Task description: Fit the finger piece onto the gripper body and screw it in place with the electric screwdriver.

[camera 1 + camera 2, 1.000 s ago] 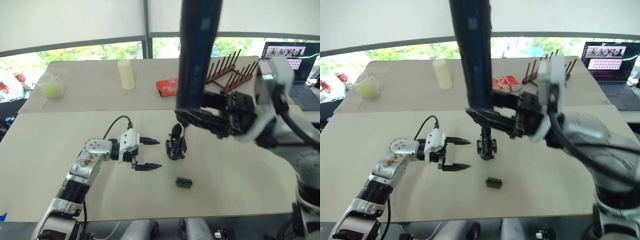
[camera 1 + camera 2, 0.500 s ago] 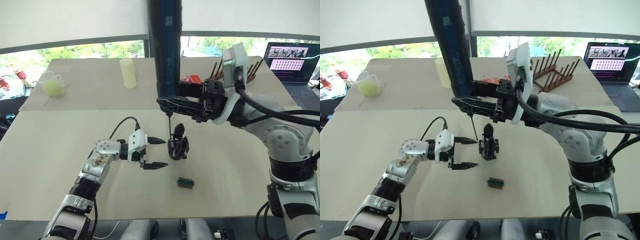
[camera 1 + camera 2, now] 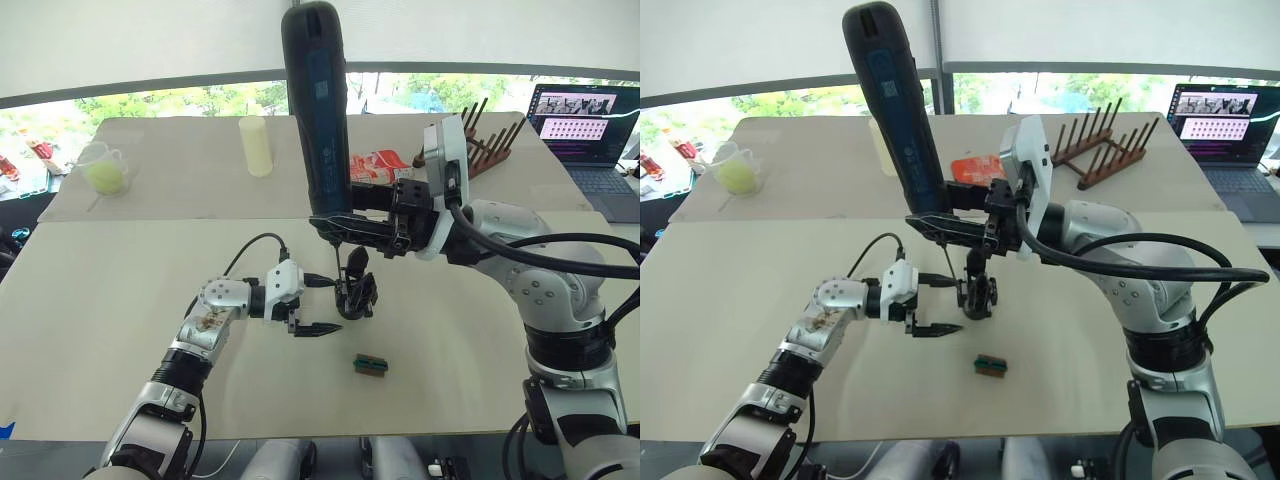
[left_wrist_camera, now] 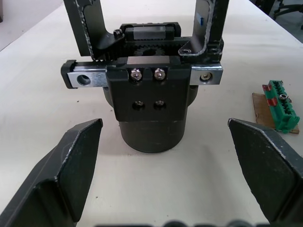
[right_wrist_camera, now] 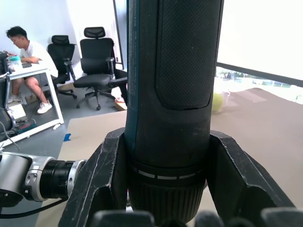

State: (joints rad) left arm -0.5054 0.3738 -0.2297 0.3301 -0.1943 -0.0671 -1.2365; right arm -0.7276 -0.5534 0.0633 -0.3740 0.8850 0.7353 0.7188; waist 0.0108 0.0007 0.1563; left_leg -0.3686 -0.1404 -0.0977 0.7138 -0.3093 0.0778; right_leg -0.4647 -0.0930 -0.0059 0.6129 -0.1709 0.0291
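The gripper body (image 3: 355,292) stands upright mid-table, a black assembly on a round base (image 4: 150,127) with two black uprights rising from it. The finger piece as a loose part is out of view. My right gripper (image 3: 352,228) is shut on the electric screwdriver (image 3: 318,110), held nearly vertical with its thin bit (image 3: 342,260) pointing down at the body's top. The right wrist view shows both fingers (image 5: 102,179) clamped round the barrel (image 5: 170,94). My left gripper (image 3: 326,303) is open just left of the body. Its fingers (image 4: 71,175) flank the base without touching it.
A small green-and-brown block (image 3: 368,365) lies in front of the body. At the back are a yellow cylinder (image 3: 254,147), a cup (image 3: 103,170), a red packet (image 3: 378,165), a wooden rack (image 3: 482,145) and a laptop (image 3: 585,125). A person (image 5: 28,52) sits at a desk.
My right arm lowered the screwdriver and swung it left until its bit came over the gripper body. My left gripper moved right, up to the body, still open.
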